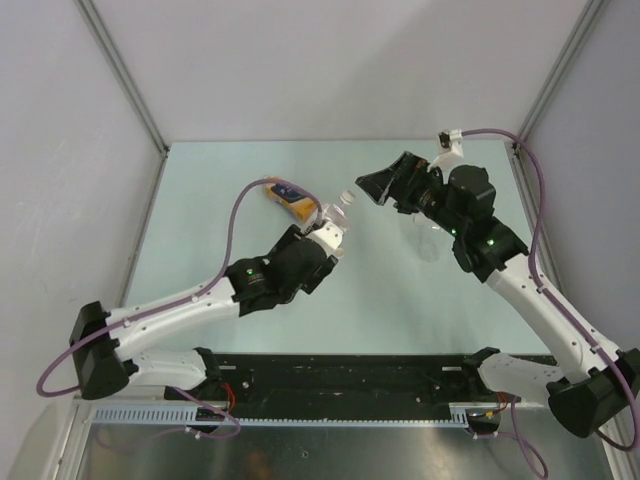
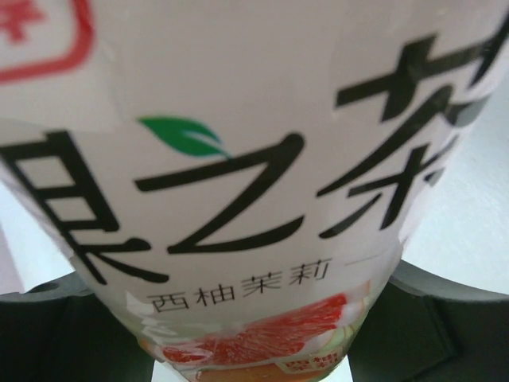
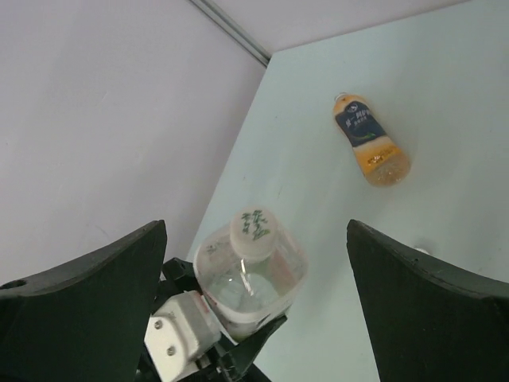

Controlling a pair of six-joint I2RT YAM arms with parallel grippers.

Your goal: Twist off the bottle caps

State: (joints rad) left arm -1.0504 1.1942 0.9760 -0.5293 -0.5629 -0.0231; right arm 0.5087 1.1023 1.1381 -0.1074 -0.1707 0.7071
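Observation:
My left gripper [image 1: 325, 240] is shut on a clear square bottle [image 1: 335, 222] with a white label [image 2: 238, 159] and holds it tilted toward the right arm. Its whitish cap [image 3: 255, 226] with green print sits on the neck and also shows in the top view [image 1: 347, 199]. My right gripper [image 1: 378, 185] is open, its jaws wide apart on either side of the cap [image 3: 256, 239] and a little short of it, touching nothing. The left wrist view shows only the label and its dark fingers [image 2: 445, 318].
An orange drink bottle [image 1: 288, 200] with a dark label lies on the table behind the left gripper and also shows in the right wrist view [image 3: 368, 139]. A faint clear bottle [image 1: 425, 238] lies under the right arm. Grey walls enclose the table on three sides.

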